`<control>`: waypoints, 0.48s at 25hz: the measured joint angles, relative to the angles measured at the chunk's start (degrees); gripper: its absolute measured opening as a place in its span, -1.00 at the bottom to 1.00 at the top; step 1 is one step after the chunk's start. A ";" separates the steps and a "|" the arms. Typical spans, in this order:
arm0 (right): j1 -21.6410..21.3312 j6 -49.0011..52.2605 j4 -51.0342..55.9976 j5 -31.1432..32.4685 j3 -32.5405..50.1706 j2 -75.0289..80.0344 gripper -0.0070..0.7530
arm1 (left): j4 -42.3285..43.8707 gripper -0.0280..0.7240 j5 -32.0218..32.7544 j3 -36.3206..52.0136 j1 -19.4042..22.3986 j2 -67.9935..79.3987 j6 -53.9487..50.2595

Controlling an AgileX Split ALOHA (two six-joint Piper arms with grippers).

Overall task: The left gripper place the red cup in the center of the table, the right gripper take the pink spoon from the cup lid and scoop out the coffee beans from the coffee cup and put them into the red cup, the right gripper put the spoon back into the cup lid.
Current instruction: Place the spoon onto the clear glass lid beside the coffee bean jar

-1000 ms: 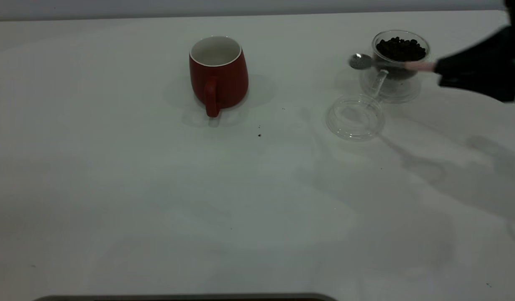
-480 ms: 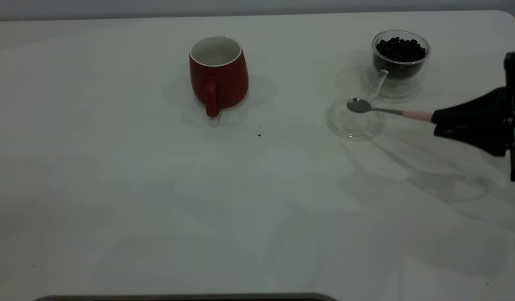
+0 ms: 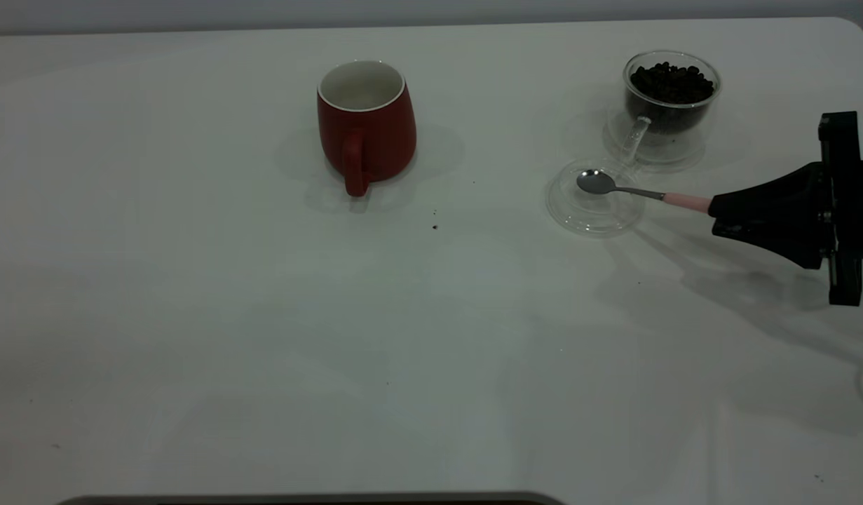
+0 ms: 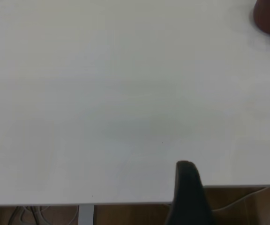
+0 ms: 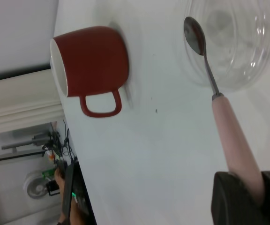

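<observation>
Change: the black right gripper, clamped on the pink-handled metal spoon, has dropped from the clear glass coffee cup to the glass lid.
Spoon bowl: empty, over the lid.
Red ceramic cup: mid-counter, apparently empty.
Left gripper: parked at the counter edge; open.

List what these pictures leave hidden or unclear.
- Red cup: its inside bottom is hidden by its own wall in the exterior and right wrist views.
- Pink spoon: whether its bowl touches the cup lid.
- Left gripper: only one dark finger shows at the left wrist view's edge.
- Right gripper: arm cut off by the exterior view's edge.
</observation>
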 joint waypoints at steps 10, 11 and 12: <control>0.00 0.87 0.00 -1.18 -3.47 0.76 -0.69 | 0.00 0.59 0.00 0.00 0.00 0.00 0.00; 0.00 1.06 0.00 -1.29 -3.50 0.76 -0.69 | 0.00 0.59 0.00 0.00 0.00 0.00 0.00; 0.00 1.05 0.00 -1.36 -3.50 0.76 -0.69 | 0.00 0.59 0.00 0.00 0.00 0.00 0.00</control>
